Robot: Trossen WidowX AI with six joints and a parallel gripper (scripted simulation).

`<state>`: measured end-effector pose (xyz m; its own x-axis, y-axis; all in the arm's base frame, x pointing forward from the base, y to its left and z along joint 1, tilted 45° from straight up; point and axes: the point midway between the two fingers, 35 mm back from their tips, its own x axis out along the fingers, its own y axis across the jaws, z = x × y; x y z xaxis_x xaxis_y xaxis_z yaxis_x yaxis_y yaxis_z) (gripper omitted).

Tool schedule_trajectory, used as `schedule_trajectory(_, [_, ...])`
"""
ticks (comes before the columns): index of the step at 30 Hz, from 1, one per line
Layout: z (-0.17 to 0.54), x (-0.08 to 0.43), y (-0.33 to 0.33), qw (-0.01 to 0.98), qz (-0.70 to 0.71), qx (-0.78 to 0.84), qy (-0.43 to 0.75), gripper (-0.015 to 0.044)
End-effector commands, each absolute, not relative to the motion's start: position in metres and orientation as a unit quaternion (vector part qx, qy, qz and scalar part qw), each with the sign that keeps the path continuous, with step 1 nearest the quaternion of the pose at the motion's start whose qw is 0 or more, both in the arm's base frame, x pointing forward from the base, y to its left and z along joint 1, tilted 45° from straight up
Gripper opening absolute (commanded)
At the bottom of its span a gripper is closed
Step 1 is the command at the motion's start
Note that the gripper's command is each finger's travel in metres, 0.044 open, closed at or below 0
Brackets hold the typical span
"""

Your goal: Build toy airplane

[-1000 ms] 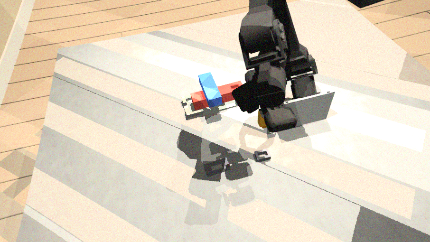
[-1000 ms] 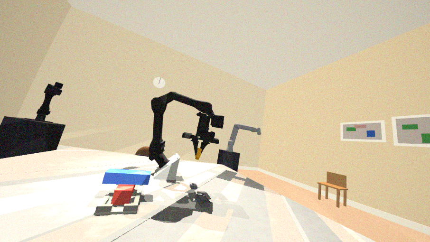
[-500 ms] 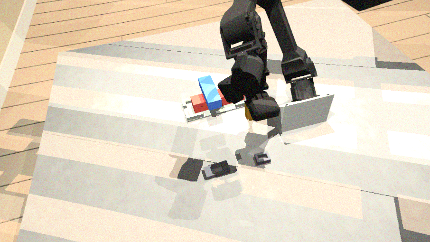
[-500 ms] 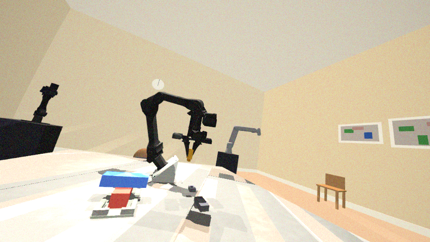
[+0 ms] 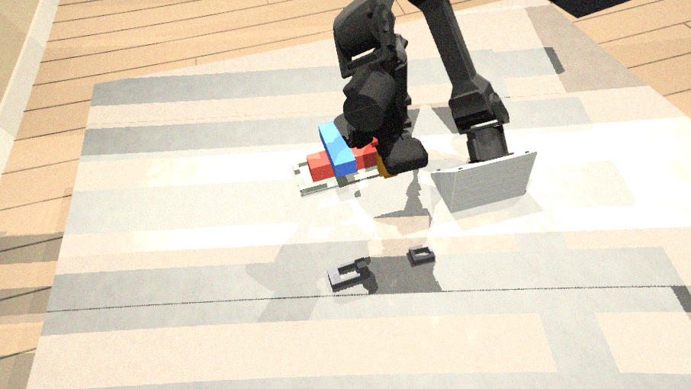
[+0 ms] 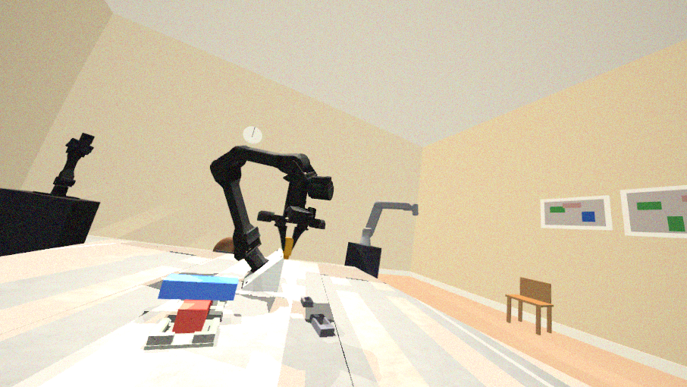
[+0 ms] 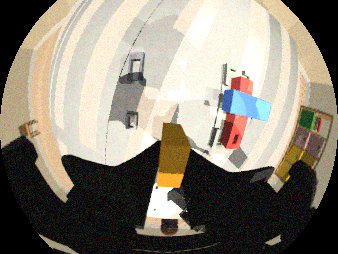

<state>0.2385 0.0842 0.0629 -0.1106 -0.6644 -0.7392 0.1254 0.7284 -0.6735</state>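
The red fuselage (image 5: 320, 166) (image 6: 191, 317) (image 7: 233, 131) lies lengthwise in the pale cradle (image 5: 303, 191) (image 6: 182, 344). The blue wing (image 5: 338, 150) (image 6: 196, 289) (image 7: 246, 105) lies across its top; its tab is hidden. The dark tail socket is uncovered in the wrist view. My gripper (image 6: 287, 243) (image 7: 169, 145) is shut on the orange tail fin (image 5: 385, 170) (image 6: 288, 247) (image 7: 170, 179) and holds it in the air, to the side of the fuselage's tail end. The fin's tab cannot be made out. In the top view the arm hides the fingertips and part of the tail.
Two dark holders stand on the table, a larger one (image 5: 333, 281) (image 6: 324, 329) (image 7: 137, 54) and a smaller one (image 5: 421, 262) (image 6: 306, 302); neither has a part in it. The arm's grey wedge base (image 5: 493, 185) (image 6: 271, 278) stands beyond the cradle's tail end.
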Motion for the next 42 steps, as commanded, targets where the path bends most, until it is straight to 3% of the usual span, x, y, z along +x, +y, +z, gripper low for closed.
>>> schedule_trajectory(1, [0.070,0.238,0.074,0.637,-0.308,-0.203,0.677,0.0000])
schedule_trajectory(42, [0.135,0.207,-0.035,0.631,-0.308,-0.218,0.677,0.0000])
